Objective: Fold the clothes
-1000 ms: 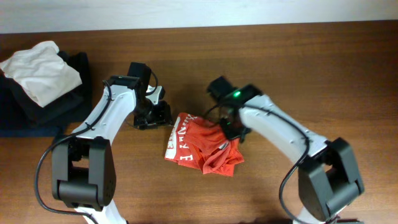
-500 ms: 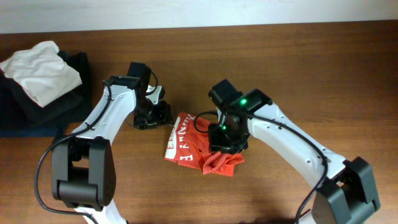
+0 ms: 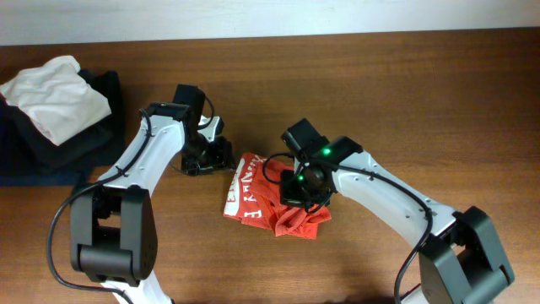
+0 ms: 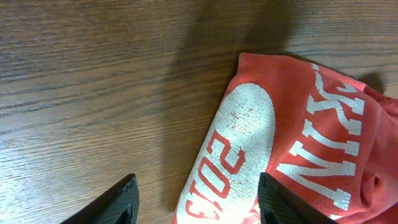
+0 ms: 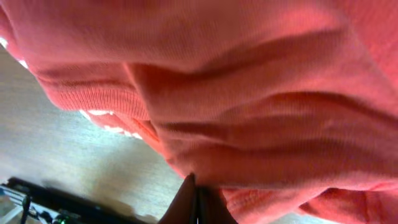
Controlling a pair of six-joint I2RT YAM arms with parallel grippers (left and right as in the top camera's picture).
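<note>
The red-orange T-shirt (image 3: 263, 201) lies crumpled on the wooden table, its white lettering and "2013" facing up at its left side (image 4: 249, 143). My left gripper (image 3: 211, 156) is open and empty, low over the shirt's left edge, one finger over bare wood and one over the print (image 4: 199, 208). My right gripper (image 3: 304, 187) is on the bunched right part of the shirt. In the right wrist view its fingers (image 5: 196, 202) are pressed together on a fold of the red fabric (image 5: 236, 93), which fills most of the frame.
A white folded garment (image 3: 55, 95) lies on a pile of dark folded garments (image 3: 63, 143) at the far left. The table's back edge (image 3: 270, 34) meets a pale wall.
My right arm swung in over the shirt's right side, and the bunched fabric there shifted slightly. My left arm has not moved.
</note>
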